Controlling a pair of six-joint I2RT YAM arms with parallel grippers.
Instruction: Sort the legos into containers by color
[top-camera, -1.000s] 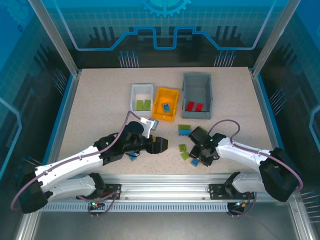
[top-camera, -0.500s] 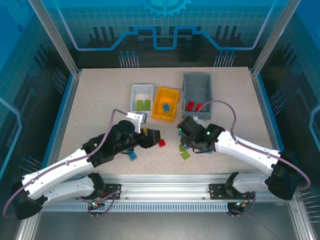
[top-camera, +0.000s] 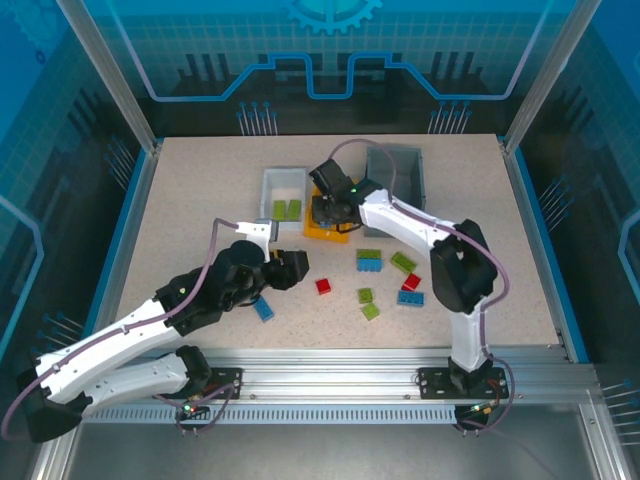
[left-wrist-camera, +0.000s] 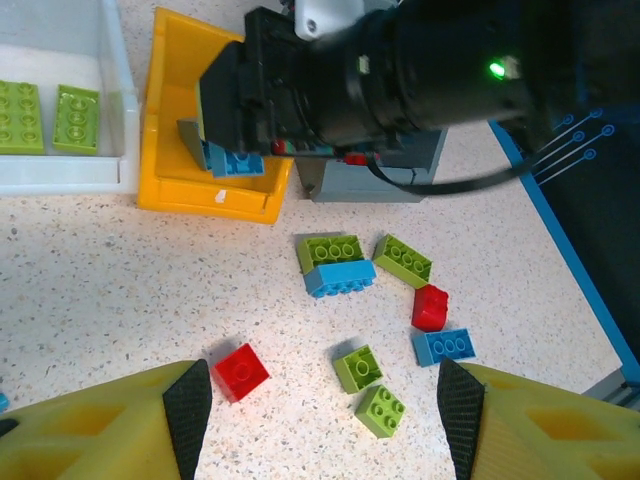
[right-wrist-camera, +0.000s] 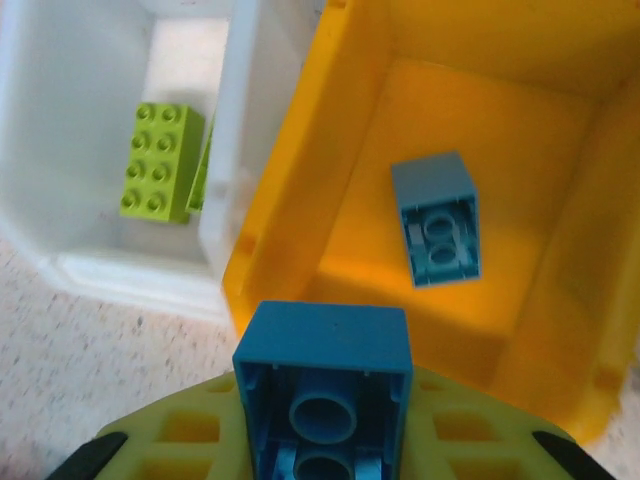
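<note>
Speckled beige counter (top-camera: 200, 200) carries a white bin (top-camera: 283, 178), an orange-yellow bin (right-wrist-camera: 300, 130) and a grey bin (top-camera: 400, 175) side by side in the upper middle of the top view. Over the orange-yellow bin hangs the right tool (top-camera: 328, 208), clamped on a blue brick (right-wrist-camera: 325, 385) whose hollow underside faces the wrist camera, its two round tubes lined up top to bottom of the frame. A second blue brick (right-wrist-camera: 437, 222) lies underside-up on that bin's floor, long axis running near upright in the frame. A green brick (right-wrist-camera: 160, 162) in the white bin points the same way. The left tool (left-wrist-camera: 322, 400) is spread wide and empty above loose bricks, a red brick (left-wrist-camera: 240, 370) near its left finger. Half a second ago the right tool was low among those bricks; it has since swung up to the bin
</note>
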